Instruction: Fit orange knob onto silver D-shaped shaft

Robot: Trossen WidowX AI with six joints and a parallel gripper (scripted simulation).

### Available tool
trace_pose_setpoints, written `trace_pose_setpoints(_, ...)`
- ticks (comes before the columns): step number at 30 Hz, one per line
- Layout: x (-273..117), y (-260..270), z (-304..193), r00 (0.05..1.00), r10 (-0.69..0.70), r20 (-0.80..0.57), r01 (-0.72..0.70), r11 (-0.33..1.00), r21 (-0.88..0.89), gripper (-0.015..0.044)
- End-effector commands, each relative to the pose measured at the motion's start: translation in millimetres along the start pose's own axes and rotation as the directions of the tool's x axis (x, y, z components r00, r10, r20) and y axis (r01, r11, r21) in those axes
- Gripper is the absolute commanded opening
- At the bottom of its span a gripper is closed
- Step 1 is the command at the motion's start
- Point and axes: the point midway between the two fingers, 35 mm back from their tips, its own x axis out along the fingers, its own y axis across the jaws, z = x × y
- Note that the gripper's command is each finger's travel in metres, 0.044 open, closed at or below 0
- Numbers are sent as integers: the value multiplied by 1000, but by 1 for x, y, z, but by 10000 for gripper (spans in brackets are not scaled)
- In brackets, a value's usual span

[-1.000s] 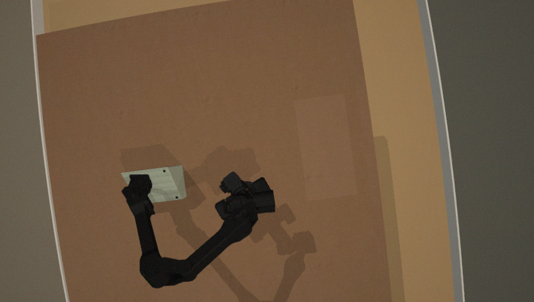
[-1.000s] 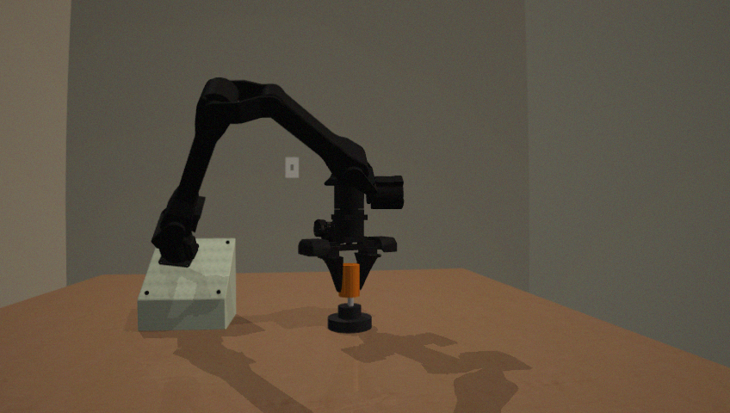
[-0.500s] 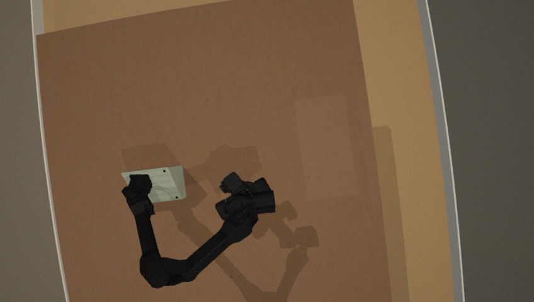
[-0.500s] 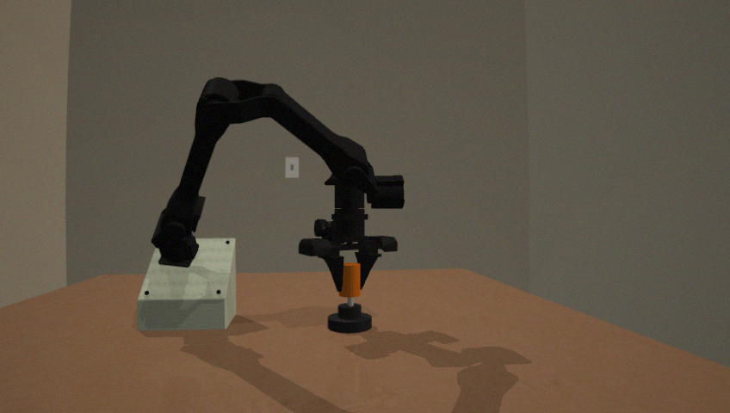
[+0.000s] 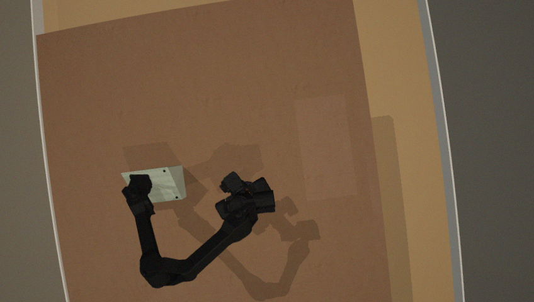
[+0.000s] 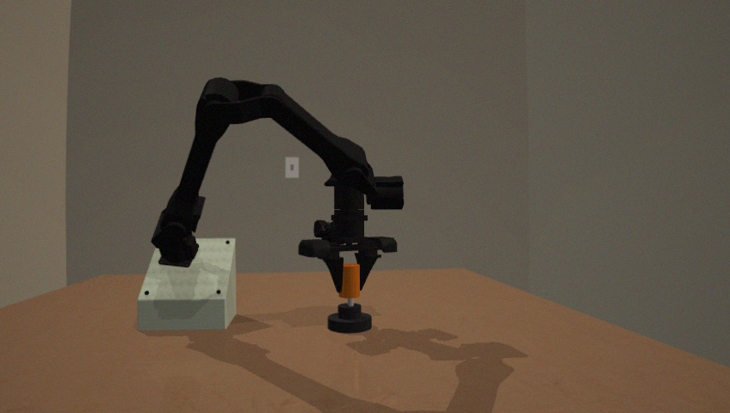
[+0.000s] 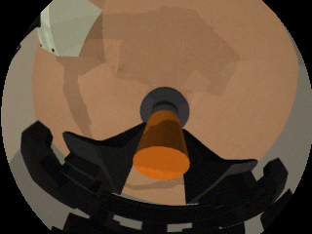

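Observation:
The orange knob [image 6: 350, 280] [image 7: 161, 161] is upright between the fingertips of my gripper [image 6: 351, 286], which is shut on it. The knob is directly above the round black pedestal [image 6: 349, 323] [image 7: 147, 108]. A short piece of the silver shaft [image 6: 350, 301] shows between the knob's underside and the pedestal's raised collar, so the knob is not against the pedestal. The hole and both flat sides are hidden, and I cannot tell whether the flats line up. In the top view the arm's hand hides the pedestal and nearly all of the knob.
The arm's base stands on a pale green sloped block [image 5: 168, 191] [image 6: 184, 314] [image 7: 73, 29], to the left of the pedestal in the exterior view. The brown table top [image 5: 243, 74] [image 6: 127, 379] carries the arm's shadows. A slightly lighter rectangle [image 5: 325, 149] shows on the table in the top view.

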Motion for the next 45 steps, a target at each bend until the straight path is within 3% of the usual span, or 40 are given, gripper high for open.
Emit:
trace_pose_setpoints(1, 0, 0, -1, 1000, 0, -2, 0, 1000, -1, 0)
trace_pose_setpoints(10, -4, 0, -3, 1000, 0, -2, 0, 1000, -10, 0)
trace_pose_setpoints(17, -5, -2, -3, 1000, 0, -2, 0, 978, -209, 0)
trace_pose_setpoints(45, -1, 0, -3, 1000, 0, -2, 0, 978, -209, 0)
